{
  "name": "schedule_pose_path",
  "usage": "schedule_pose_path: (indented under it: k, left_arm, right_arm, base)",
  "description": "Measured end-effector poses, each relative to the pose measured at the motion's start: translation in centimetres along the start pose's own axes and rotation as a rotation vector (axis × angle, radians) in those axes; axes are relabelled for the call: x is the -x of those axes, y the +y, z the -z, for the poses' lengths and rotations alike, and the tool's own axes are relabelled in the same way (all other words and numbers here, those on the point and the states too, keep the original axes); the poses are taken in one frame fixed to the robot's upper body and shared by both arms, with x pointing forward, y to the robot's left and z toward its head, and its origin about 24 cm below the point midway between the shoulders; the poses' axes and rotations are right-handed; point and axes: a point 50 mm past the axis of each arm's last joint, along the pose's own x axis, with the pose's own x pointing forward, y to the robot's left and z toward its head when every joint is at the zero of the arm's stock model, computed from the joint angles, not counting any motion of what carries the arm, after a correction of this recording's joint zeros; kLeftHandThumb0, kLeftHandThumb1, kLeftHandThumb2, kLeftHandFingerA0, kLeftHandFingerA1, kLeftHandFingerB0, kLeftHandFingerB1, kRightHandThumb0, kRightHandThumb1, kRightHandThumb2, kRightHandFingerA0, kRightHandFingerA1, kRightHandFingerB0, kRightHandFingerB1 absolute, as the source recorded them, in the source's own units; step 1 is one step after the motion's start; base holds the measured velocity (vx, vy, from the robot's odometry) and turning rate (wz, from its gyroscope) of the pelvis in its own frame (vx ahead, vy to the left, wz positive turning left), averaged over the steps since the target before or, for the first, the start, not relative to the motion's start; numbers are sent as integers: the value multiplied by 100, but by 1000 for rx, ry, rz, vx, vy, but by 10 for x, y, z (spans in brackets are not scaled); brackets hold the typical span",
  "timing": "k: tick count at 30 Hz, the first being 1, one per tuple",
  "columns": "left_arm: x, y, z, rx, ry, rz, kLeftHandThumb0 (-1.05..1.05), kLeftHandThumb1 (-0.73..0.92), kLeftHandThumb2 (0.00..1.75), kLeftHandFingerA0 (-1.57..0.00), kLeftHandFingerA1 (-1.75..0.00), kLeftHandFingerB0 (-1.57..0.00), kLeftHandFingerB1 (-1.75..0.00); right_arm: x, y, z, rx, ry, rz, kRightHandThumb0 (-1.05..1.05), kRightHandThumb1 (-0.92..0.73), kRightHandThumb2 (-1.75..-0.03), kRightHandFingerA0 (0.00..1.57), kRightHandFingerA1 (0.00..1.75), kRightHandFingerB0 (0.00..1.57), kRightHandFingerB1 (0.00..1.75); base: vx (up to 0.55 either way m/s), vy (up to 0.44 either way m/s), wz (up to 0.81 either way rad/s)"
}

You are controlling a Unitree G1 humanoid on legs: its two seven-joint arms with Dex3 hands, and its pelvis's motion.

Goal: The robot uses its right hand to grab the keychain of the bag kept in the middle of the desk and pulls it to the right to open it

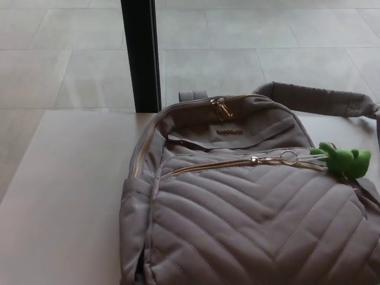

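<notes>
- Across the left of the head view, the pale desk (65, 196) is lying bare, its near and left parts running out of the picture.
- Behind the desk's far edge, a black post (141, 53) is standing upright on the tiled floor (59, 59), its top being cut off by the upper border.
- At the middle of the desk, the grey quilted bag (237, 219) is lying on its back; its bottom and right side are running past the lower and right borders, so its full outline is not showing.
- On the bag's left flank, a gold zip track (140, 155) is curving down the side, and its lower end is getting lost in a fold.
- Near the bag's top, a pair of gold zip pulls (222, 108) is resting just below the small carry loop (193, 95).
- Just under those pulls, a small metal badge (229, 131) is showing, but its lettering is too small to read.
- Across the front pocket, the zipper slider (256, 159) is sitting about halfway along its gold track, joined by a ring (289, 157) to the green keychain (344, 160), which is lying at the bag's right edge; its exact figure is hard to make out.
- Behind it, a padded shoulder strap (314, 98) is trailing off to the right border.
- Neither robot hand is showing anywhere, so whether either is released or clenched cannot be told.
</notes>
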Motion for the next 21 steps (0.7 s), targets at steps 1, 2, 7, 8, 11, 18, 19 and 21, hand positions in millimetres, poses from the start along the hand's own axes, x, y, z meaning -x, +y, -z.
schedule_pose_path:
  k: [1,2,7,8,11,18,19,21]
  left_arm:
    - [1,0,1,0,3,-1,-77,92,73,-49,-49,-38,-39]
    - [1,1,2,1,4,-2,-76,92,72,-48,-49,-37,-39]
    - [1,1,3,5,9,-6,-75,92,72,-51,-49,-37,-39]
    - [1,1,3,6,9,-6,-77,92,72,-51,-49,-37,-38]
    - [1,1,3,6,8,-7,-76,92,73,-48,-50,-39,-40]
    - [1,1,2,7,3,-5,-74,76,113,-43,-60,-33,-52]
    - [1,1,2,6,1,-5,-78,92,74,-49,-50,-39,-40]
    - [1,1,2,6,1,-5,-77,92,74,-50,-50,-38,-39]
  right_arm:
    - [-1,-1,-2,-4,0,0,-32,-62,-65,97,169,91,74]
    - [-2,-3,-4,-5,-1,0,-37,-46,-96,123,134,82,84]
    - [-9,-8,-13,-15,-7,-16,-57,-64,-64,99,158,84,62]
    - [-10,-8,-15,-19,-5,-21,-60,-63,-63,101,156,83,59]
    - [-12,-9,-21,-28,-9,-38,-65,-67,-61,114,112,71,45]
    - [-21,-9,-42,-65,-16,-71,-75,-57,-88,110,143,60,57]
    - [-22,-10,-43,-65,-16,-74,-76,-58,-89,110,143,59,57]
    - [-24,-11,-45,-63,-12,-82,-77,-58,-90,109,142,57,56]
  base:
    - [0,0,0]
    - [0,0,0]
    - [0,0,0]
    - [0,0,0]
    - [0,0,0]
    - [0,0,0]
    - [0,0,0]
    - [0,0,0]
